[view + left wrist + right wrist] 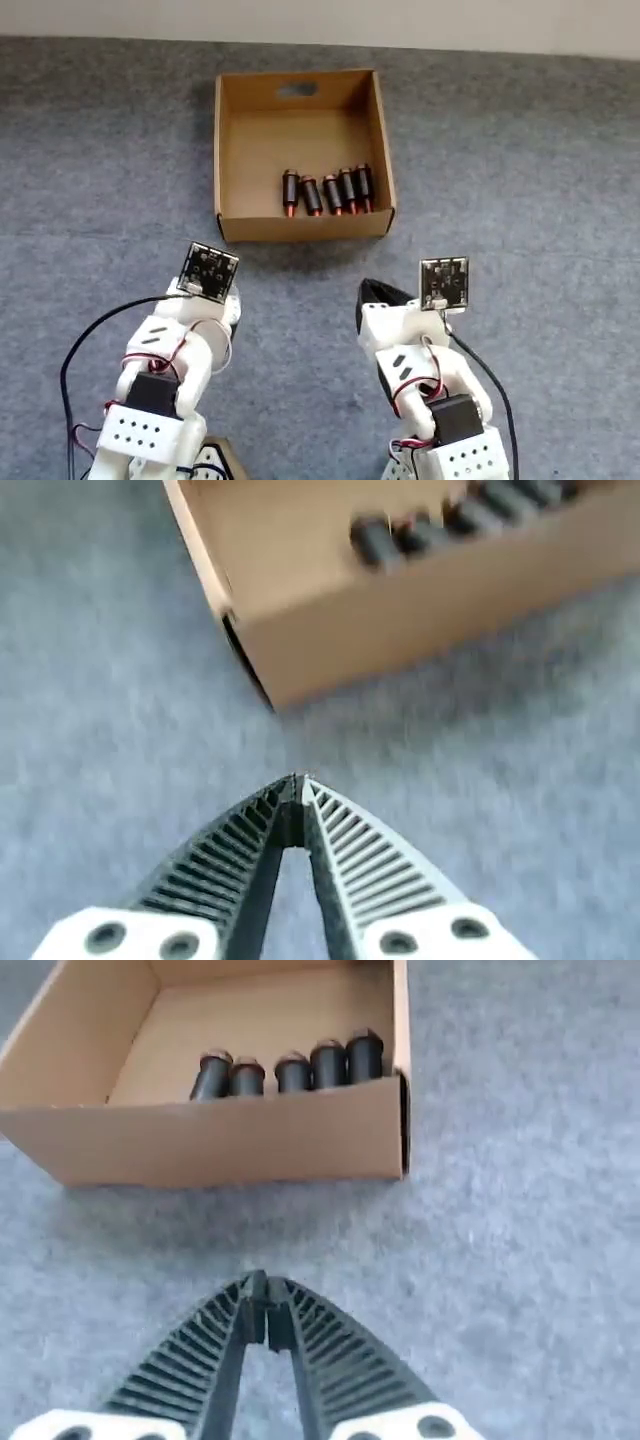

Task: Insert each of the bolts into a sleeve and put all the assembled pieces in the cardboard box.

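Lying side by side in a row, five assembled pieces (pixel 327 192), each dark with a reddish end, sit inside the cardboard box (pixel 305 228) along its near wall, toward the right corner. The box stands on the grey bench (pixel 540 170). The left claw (pixel 297 785) is closed and empty over the bench, short of the box's near left corner. The right claw (pixel 258 1285) is likewise closed on nothing, facing the front wall. From the left wrist the pieces are blurred, probably the same five.

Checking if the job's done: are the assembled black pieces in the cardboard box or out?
In: five black sleeved bolts lie side by side inside the brown cardboard box, by its near wall.
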Controlling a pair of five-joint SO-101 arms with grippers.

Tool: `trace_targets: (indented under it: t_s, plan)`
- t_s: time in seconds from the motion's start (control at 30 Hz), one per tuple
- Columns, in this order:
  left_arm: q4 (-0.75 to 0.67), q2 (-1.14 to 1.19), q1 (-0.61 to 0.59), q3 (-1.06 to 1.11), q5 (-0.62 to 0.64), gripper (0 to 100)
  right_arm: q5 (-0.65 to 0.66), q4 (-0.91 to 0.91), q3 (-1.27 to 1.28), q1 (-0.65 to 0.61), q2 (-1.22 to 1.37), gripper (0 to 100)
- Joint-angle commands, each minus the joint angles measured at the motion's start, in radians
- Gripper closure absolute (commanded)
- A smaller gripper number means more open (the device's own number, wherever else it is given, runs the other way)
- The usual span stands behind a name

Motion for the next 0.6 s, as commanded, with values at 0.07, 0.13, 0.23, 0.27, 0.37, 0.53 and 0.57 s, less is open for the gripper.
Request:
trace_targets:
  t_s: [0.07,0.13,0.23,0.27,0.37,0.53,0.57]
  plan:
    - [0.273,-0.012,0.012,0.019,-0.008,99,0.009,0.071,0.143,0.005,0.001,99.3]
    - [0.281,-0.012,0.002,0.019,-0.008,99,0.012,0.108,0.143,0.005,0.002,99.3]
    - [0.29,-0.012,-0.062,0.013,-0.008,99,0.012,0.194,0.143,0.005,0.001,99.3]
    - [0.304,-0.012,-0.09,0.01,-0.008,99,0.012,0.231,0.143,0.005,-0.001,99.3]
    - [0.334,-0.013,-0.18,0.001,-0.008,99,0.012,0.351,0.143,0.005,-0.001,99.3]
    - [0.339,-0.013,-0.272,-0.001,-0.003,99,0.012,0.415,0.139,0.005,-0.002,99.3]
    - [0.339,-0.013,-0.272,-0.001,-0.003,99,0.012,0.415,0.139,0.005,-0.002,99.3]
